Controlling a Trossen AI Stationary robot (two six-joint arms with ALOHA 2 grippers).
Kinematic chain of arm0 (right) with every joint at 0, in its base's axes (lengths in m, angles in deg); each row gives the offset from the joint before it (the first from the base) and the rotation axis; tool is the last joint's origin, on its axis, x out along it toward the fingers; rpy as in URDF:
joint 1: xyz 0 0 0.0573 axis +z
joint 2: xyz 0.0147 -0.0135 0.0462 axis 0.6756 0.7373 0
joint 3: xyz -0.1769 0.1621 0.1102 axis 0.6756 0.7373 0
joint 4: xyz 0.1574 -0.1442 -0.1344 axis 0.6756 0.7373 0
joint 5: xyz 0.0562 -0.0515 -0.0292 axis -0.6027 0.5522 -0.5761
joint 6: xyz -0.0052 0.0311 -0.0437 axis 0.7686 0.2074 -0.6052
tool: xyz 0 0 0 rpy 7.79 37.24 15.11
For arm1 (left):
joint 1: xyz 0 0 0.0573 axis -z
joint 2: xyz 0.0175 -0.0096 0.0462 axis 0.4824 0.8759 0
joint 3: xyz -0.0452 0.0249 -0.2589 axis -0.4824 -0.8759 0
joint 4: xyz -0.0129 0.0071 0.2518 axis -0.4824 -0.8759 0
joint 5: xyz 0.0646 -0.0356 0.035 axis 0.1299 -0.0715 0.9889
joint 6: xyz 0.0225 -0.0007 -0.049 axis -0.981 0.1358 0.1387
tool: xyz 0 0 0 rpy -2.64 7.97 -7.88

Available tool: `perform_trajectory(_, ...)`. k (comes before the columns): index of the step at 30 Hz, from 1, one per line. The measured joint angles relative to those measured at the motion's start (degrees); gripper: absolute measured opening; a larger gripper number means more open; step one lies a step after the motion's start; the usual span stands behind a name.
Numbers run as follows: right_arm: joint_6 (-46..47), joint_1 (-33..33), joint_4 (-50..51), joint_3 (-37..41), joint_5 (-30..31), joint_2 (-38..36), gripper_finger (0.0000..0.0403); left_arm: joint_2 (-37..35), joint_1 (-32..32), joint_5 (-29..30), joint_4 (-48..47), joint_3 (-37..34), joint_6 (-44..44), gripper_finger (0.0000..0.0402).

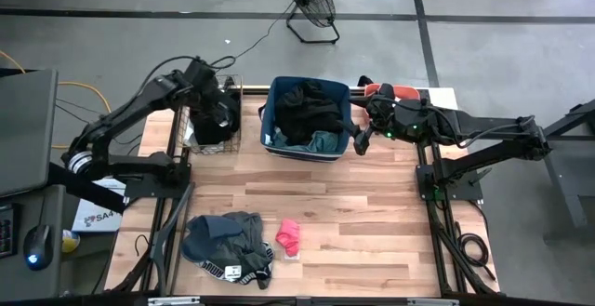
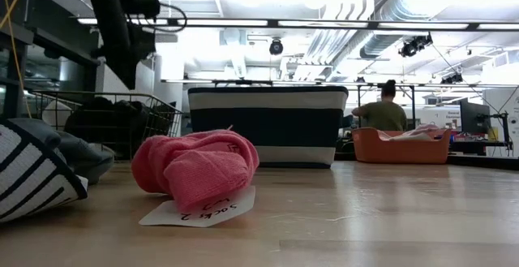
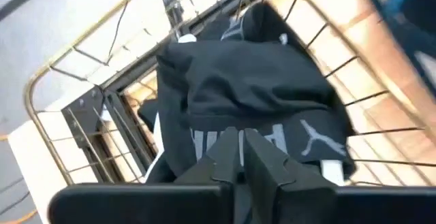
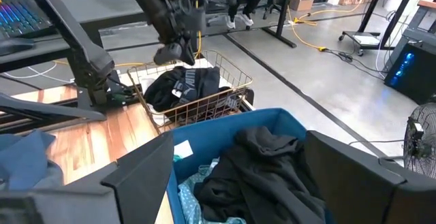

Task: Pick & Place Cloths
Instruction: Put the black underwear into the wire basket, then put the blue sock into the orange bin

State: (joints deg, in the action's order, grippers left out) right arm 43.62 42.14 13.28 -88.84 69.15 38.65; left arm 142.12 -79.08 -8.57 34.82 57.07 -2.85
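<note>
Cloths (image 1: pixel 227 246) heaped, long axis across table — left tool (image 3: pixel 240 157) together, right tool (image 4: pixel 238 176) apart.

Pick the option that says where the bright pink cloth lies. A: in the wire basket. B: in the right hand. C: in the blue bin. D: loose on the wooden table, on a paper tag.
D: the pink cloth lies on the bare table in the high view, and the low view shows it resting on a paper tag.

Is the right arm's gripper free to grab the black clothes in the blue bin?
Probably yes. The right gripper hangs open at the blue bin's edge, and the black clothes lie uncovered on top, nothing between.
</note>
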Motion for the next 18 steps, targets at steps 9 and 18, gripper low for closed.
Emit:
perform_trajectory(9, 0.89, 0.00, 1.28, 0.00, 0.00, 0.00, 0.0321, -5.04, 2.55, -25.53, -11.97, 1.73, -4.65, 0.0128)
perform_trajectory(18, 1.18, -0.01, 1.72, 0.00, 0.00, 0.00, 0.0321, -7.54, 21.85, -27.21, -22.27, 1.73, -2.52, 0.0152)
